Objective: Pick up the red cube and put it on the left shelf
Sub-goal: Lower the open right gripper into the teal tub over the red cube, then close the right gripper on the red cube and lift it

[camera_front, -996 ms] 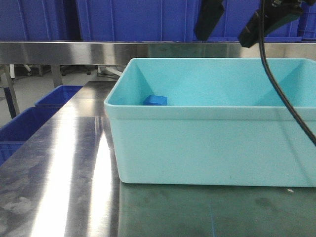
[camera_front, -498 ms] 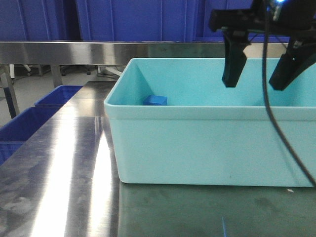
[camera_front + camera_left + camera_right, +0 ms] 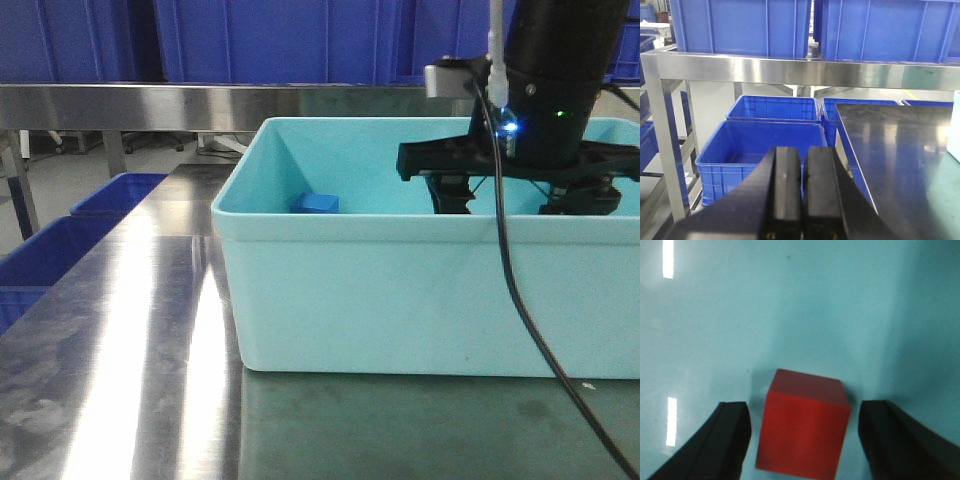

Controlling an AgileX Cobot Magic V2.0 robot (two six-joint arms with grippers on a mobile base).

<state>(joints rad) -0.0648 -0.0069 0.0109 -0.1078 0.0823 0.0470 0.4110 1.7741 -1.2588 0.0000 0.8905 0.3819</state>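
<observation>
Your right gripper (image 3: pixel 801 447) is down inside the turquoise tub (image 3: pixel 400 290), fingers apart either side of the red cube (image 3: pixel 802 430) on the tub floor, not touching it. Left gripper (image 3: pixel 802 195): fingers pressed together, facing the left shelf (image 3: pixel 790 70).

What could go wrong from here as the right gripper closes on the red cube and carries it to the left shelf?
The red cube looks turned between the open jaws of the right gripper; closing may twist it or let it slip.
The gripper sits low inside the turquoise tub; swinging toward the left shelf before lifting could hit the wall.
The black cable hanging across the tub's front might snag its rim.
</observation>
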